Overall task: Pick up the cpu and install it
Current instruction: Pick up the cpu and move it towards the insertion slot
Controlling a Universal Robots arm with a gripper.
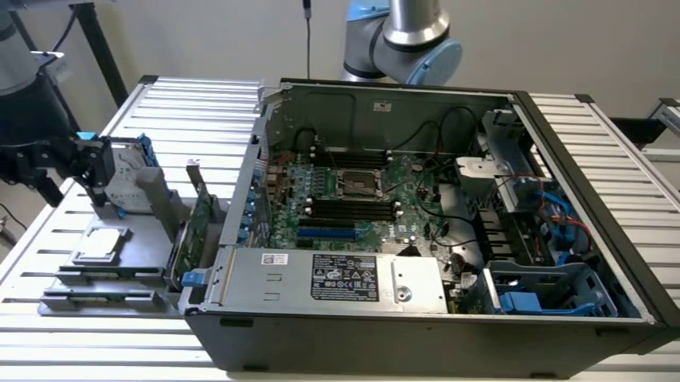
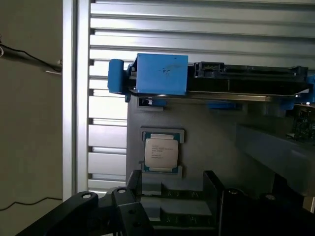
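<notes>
the slatted worktop (image 1: 595,135) carries the case (image 1: 425,326), laid on its side with the panel off, so its bare socket (image 1: 359,183) faces up for a drop from above. just beside the case, on the exterior view's left, a grey rack (image 1: 107,274) gives the chip a fixed seat. the claw (image 2: 172,182) hangs over that rack, jaws wide and holding nothing, likely to straddle the chip. the cpu (image 2: 161,151) lies flat in its recess, metal top up, untouched, outside the case.
</notes>
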